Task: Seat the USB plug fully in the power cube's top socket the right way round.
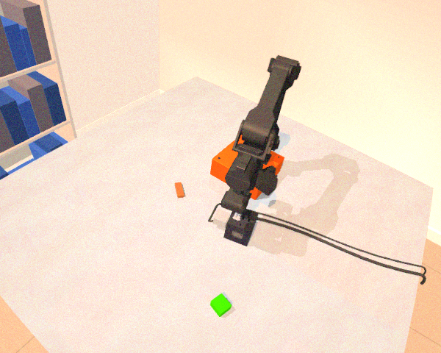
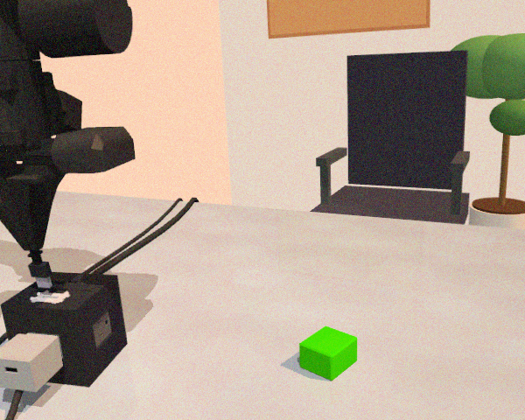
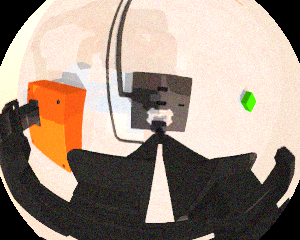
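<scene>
The black power cube [image 1: 231, 232] [image 2: 80, 332] [image 3: 181, 91] stands on the table. My gripper [image 2: 35, 251] [image 3: 160, 138] is shut on the narrow upper end of the USB plug [image 2: 39, 269] [image 3: 159, 125], directly above the cube's top. The plug is roughly upright, and part of its metal shell [image 2: 44, 283] shows below the dark body. A white bracket-shaped marking [image 2: 50, 297] [image 3: 160, 116] lies by the socket. Whether the shell's tip is still inside the opening cannot be made out. The fingertips are hidden in the top view.
A pale adapter [image 2: 25, 361] sits against the cube's side. Dark cables [image 1: 338, 246] [image 2: 140, 238] run from the cube to the table edge. A large orange box [image 1: 220, 165] [image 3: 57, 125] is under the arm. A small orange block [image 1: 179, 190] and green block [image 1: 220, 304] [image 2: 328, 353] [image 3: 248, 101] lie apart.
</scene>
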You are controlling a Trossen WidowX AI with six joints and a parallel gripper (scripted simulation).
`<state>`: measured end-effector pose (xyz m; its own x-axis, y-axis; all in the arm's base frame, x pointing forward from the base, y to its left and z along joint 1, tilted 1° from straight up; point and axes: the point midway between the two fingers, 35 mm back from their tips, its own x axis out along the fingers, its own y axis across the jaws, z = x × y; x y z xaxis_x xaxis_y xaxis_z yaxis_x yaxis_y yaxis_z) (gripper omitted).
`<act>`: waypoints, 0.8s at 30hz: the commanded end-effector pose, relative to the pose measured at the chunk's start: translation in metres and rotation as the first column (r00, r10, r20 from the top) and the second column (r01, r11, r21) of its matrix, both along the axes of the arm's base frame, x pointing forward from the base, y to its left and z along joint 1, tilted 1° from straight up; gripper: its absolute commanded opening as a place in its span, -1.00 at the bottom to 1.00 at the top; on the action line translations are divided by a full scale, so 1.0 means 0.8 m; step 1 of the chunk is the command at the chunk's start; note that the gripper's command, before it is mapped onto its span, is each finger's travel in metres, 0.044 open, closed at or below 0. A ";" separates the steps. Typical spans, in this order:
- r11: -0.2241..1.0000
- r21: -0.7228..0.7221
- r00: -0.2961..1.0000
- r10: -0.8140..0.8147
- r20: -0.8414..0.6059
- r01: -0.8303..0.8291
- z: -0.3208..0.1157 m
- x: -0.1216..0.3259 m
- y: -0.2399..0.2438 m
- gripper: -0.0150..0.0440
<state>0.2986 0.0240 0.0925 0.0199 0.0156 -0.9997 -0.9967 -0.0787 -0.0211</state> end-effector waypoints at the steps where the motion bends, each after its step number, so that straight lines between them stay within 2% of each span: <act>1: 1.000 0.001 1.000 0.000 0.011 0.000 0.007 0.003 0.000 -0.49; 19: 1.000 0.001 1.000 0.000 0.009 0.000 0.016 0.002 0.000 -0.49; 24: 0.998 0.002 0.998 -0.067 0.003 0.067 0.014 0.001 0.000 -0.49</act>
